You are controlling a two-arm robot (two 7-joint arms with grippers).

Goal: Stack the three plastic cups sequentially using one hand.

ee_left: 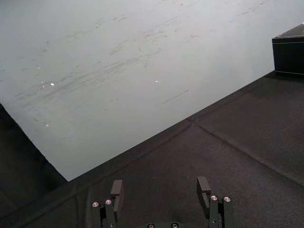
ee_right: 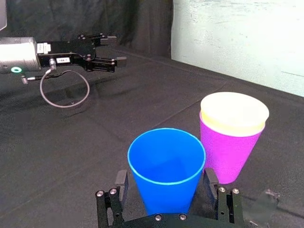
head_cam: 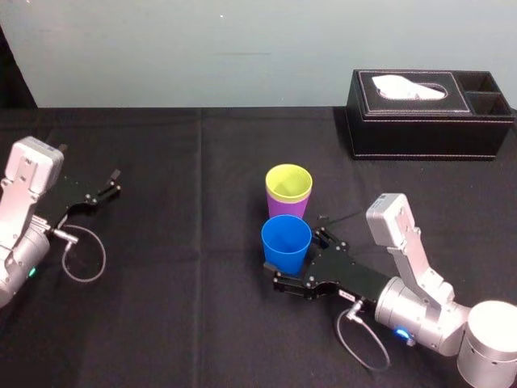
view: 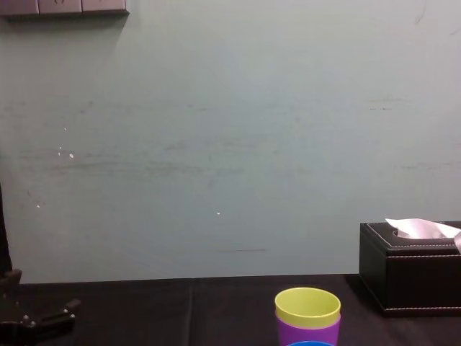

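Right wrist view: right end effector [ee_right: 165,178] straddles the blue cup [ee_right: 166,161], but it's not clamped. Cup sits just beside the yellow cup [ee_right: 234,113], which is nested in the purple cup [ee_right: 227,152]. A loose hold could drop it, or its base could clip the yellow rim and topple both. Left end effector [head_cam: 103,192] is parked well apart, released.

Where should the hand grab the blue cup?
Across its side wall, level from the robot's side, where the right hand sits: the blue cup stands upright, and the purple cup holding the yellow-green cup blocks its far side. The left hand idles.
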